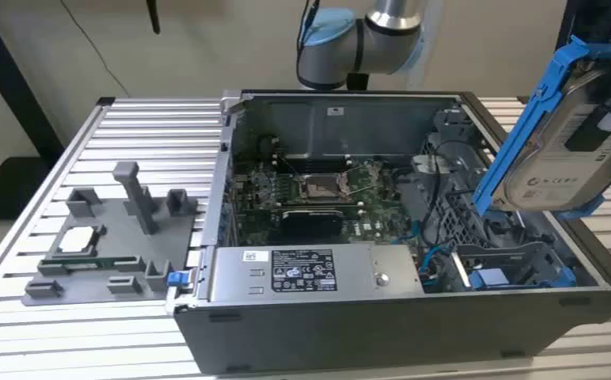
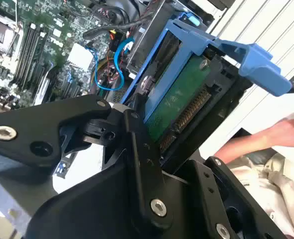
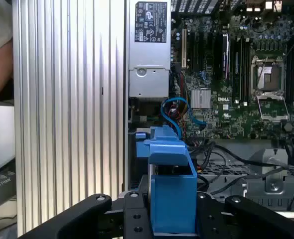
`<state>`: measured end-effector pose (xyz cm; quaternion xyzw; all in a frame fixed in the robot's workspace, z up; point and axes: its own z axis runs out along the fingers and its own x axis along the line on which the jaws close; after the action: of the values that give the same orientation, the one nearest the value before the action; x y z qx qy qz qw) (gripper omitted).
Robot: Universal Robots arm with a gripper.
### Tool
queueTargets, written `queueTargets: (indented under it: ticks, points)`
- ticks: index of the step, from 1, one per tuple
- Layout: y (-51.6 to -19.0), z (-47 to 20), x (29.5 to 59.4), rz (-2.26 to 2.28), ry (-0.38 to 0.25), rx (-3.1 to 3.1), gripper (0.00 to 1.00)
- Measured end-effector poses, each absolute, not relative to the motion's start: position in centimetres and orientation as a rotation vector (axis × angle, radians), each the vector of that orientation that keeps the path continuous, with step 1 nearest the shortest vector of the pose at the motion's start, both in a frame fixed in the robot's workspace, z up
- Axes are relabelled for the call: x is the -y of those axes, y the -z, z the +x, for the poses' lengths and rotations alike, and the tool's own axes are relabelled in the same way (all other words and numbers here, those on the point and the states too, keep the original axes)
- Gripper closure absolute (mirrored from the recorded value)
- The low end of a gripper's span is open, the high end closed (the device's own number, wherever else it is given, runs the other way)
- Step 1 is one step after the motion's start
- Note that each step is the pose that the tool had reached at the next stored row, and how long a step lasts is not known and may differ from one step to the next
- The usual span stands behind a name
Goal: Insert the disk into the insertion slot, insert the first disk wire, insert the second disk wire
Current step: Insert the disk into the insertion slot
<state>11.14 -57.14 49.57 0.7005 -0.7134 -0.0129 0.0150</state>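
1. Grip state. My gripper (image 3: 173,211) is closed on the disk (image 1: 570,150). The black fingers (image 2: 137,144) pinch the two sides of its bright blue carrier frame, which stands up between them in the first wrist view.

2. Position of the disk. In the exterior view I hold it in the air, steeply tilted, over the exterior view's right side of the open computer case (image 1: 390,336). It is well above the insertion slot (image 1: 522,257), the grey metal bay with blue tabs, and touches no part of it. The second wrist view shows the green circuit board and connector row on the underside of the disk.

3. Labels.
- The disk carries a pale printed label on its upper face.
- The silver power supply box (image 1: 316,273) carries a white-and-black printed label (image 1: 300,271).

4. Interior. The motherboard (image 1: 316,194) lies flat on the case floor with its CPU socket (image 3: 269,79) open. Blue cables (image 3: 174,107) loop beside the power supply box.

5. Surface and room.
- The case rests on a table (image 1: 31,340) of ribbed aluminium slats.
- A grey fixture tray (image 1: 115,237) sits on the table at the exterior view's left of the case.
- A beige wall stands behind.
- A person's hand (image 2: 286,132) rests beyond the table edge.
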Motion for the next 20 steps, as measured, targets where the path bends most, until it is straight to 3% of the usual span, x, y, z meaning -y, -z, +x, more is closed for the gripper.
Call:
queueTargets:
  ticks: [20]
  points:
    - [-48.63,11.31,57.07,2.180,0.040,2.220,1.00]
